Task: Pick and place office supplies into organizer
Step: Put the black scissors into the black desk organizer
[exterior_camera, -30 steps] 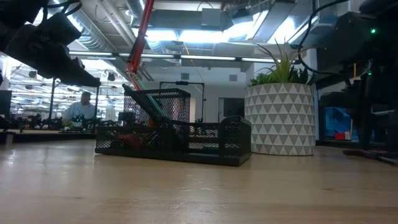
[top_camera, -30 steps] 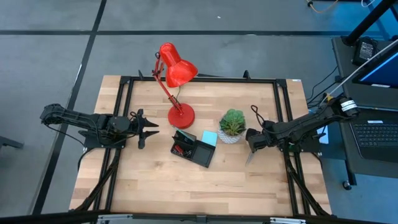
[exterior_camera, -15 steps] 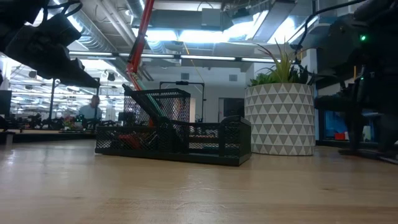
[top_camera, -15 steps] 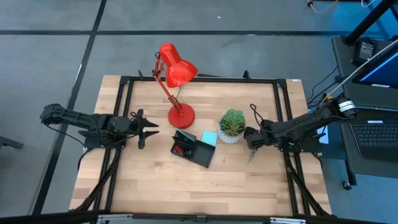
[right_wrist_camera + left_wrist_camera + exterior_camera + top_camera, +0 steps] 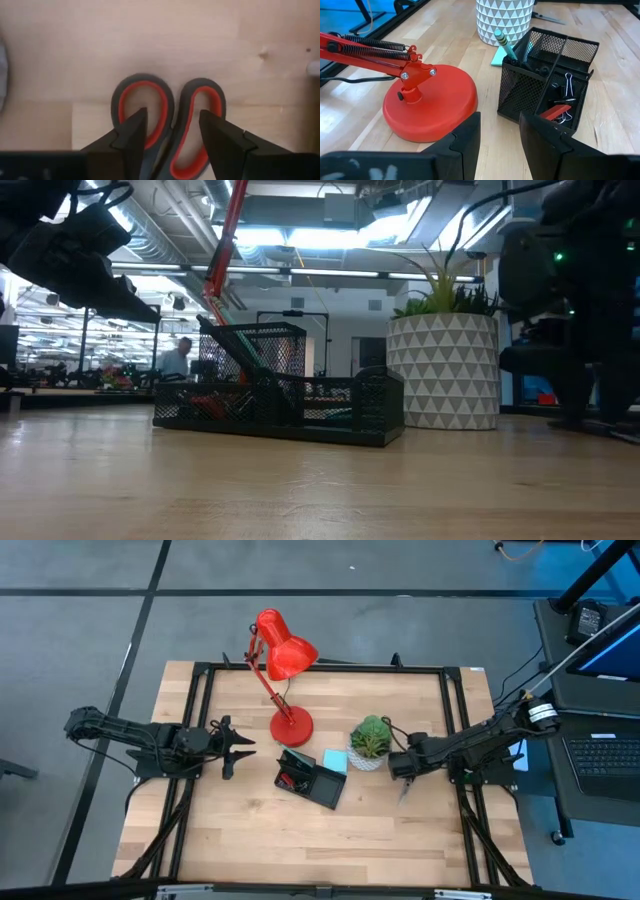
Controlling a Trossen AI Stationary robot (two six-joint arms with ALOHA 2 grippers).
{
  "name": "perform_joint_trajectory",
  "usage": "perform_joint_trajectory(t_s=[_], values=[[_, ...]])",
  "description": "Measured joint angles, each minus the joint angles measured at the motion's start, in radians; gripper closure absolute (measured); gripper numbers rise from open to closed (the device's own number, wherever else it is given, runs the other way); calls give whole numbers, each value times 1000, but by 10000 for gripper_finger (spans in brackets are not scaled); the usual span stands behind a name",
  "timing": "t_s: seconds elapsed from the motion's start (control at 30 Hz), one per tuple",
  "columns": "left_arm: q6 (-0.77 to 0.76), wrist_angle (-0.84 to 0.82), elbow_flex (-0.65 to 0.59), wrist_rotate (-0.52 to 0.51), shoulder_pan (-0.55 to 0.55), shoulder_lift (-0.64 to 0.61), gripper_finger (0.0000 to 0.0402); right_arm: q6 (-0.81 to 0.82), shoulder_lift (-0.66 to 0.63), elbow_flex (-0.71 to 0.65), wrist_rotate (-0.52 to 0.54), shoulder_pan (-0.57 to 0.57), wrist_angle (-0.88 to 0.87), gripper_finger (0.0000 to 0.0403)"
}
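Scissors lie on the table beside the plant pot (outside the organizer), and the right gripper, fingers apart, has moved over their handles, apparently to grasp.

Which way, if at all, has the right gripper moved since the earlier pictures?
Yes. The right gripper has moved toward the plant pot, over the scissors.
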Motion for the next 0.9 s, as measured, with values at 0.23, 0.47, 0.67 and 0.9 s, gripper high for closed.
perform_joint_trajectory(t_s=[0.23,0.47,0.67,0.9], values=[[-15,0,0,0,0,0,272,22,-4,-10,-34,1,37,251],[-29,0,0,3,0,0,272,107,-8,-32,-39,2,64,282],[-29,0,0,3,0,0,272,73,-8,-33,-36,3,66,308],[-30,0,0,3,0,0,272,-50,-8,-32,-35,3,67,328]])
